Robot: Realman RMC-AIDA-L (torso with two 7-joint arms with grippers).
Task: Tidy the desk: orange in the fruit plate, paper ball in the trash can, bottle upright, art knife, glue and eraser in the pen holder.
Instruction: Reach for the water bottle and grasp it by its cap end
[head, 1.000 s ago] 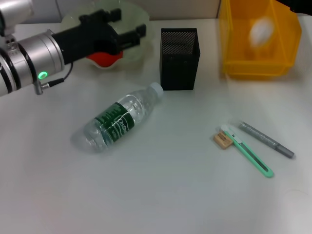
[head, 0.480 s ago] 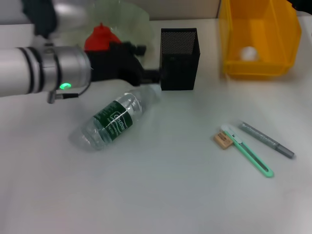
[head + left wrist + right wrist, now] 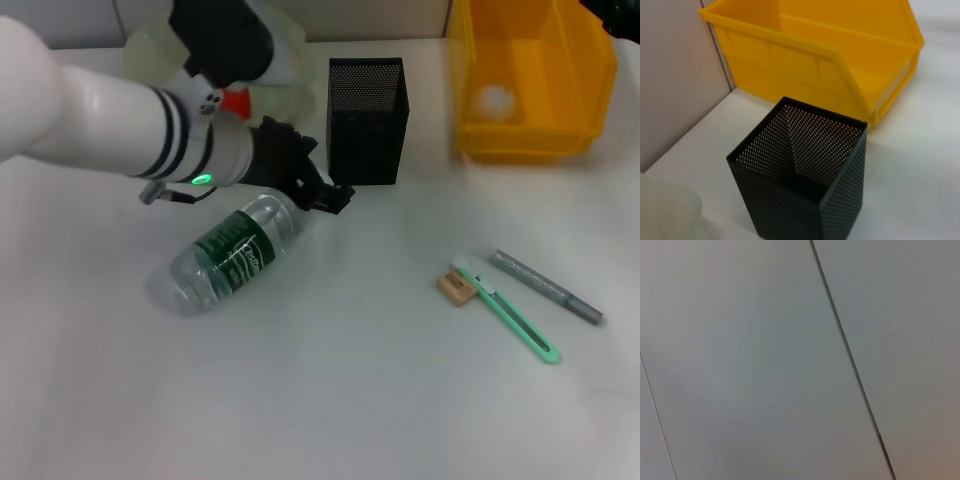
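Observation:
A clear water bottle (image 3: 235, 250) with a green label lies on its side on the desk. My left gripper (image 3: 320, 178) is open at the bottle's neck end and hides the cap. The black mesh pen holder (image 3: 367, 120) stands just behind it and also shows in the left wrist view (image 3: 800, 170). The orange (image 3: 237, 100) lies in the pale fruit plate (image 3: 290, 50), mostly hidden by my arm. The paper ball (image 3: 493, 98) lies in the yellow bin (image 3: 530, 130). The eraser (image 3: 457, 287), green art knife (image 3: 510, 315) and grey glue stick (image 3: 545, 285) lie together on the right.
The yellow bin (image 3: 840, 60) stands close to the right of the pen holder at the desk's back edge, by a wall. My left arm (image 3: 100, 110) spans the back left of the desk. The right wrist view shows only a plain grey surface.
My left arm has swung from the fruit plate down and right onto the bottle's neck. The orange stayed in the plate. The paper ball has come to rest in the bin.

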